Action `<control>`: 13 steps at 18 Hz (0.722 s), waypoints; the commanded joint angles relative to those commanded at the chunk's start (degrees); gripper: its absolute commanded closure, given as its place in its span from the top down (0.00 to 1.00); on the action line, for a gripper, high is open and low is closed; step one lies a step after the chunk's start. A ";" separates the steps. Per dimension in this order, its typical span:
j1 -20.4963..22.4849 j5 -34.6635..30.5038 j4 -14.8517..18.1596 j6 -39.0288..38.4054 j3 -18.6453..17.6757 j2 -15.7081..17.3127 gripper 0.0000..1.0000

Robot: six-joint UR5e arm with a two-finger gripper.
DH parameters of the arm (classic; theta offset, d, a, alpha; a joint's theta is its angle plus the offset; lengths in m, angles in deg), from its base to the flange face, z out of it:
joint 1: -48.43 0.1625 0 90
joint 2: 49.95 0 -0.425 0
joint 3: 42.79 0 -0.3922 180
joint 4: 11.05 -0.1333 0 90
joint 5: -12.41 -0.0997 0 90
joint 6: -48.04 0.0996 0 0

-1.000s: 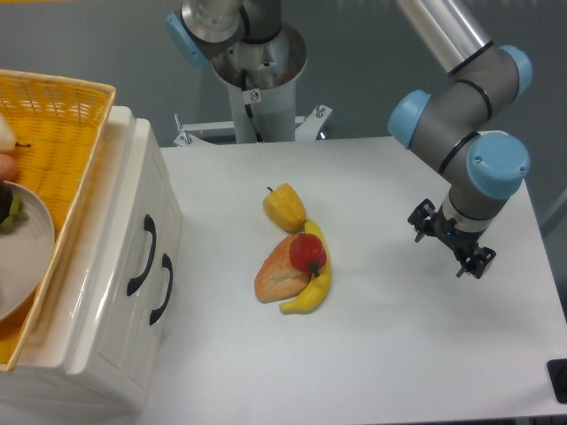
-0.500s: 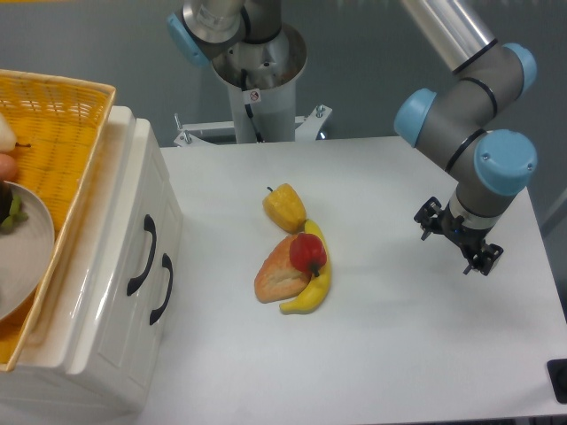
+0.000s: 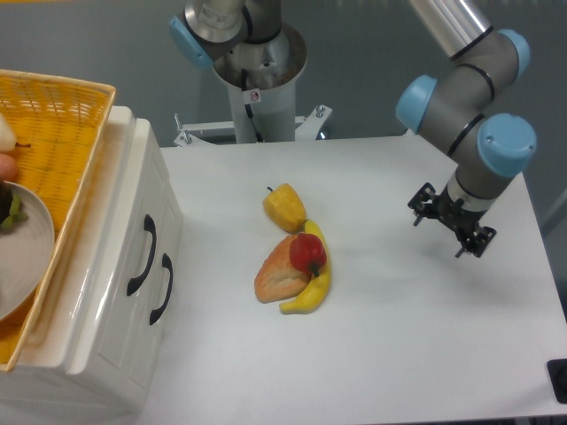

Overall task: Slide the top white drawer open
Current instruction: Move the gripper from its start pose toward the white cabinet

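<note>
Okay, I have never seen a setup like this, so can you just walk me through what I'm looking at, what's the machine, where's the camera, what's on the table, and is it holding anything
The machine is a robot arm of grey tubes with light blue joint caps, mounted on a post at the back of the white table. One fixed camera looks down on it from the front. At the arm's tip is a small black two-finger gripper, hanging over the right side of the table with nothing held; its fingers are wide open.

In the middle lie toy foods: a yellow bell pepper, a yellow banana, a red pepper on top, and an orange wedge-shaped piece.

On the left is a glossy cream-white cabinet with two drawers. The top white drawer, with a curved black handle, is closed. A yellow woven basket sits on top, holding a pale plate.
</note>
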 joint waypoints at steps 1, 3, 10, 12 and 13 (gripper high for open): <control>-0.44 -0.26 0.17 -1.95 -0.44 0.52 1.00; -1.23 -0.18 1.05 -3.46 -0.97 1.40 1.00; -6.05 2.90 7.46 -21.64 -1.15 6.41 1.00; -9.66 2.64 8.17 -25.86 -1.06 6.86 1.00; -11.06 2.63 8.26 -28.58 -1.15 7.03 1.00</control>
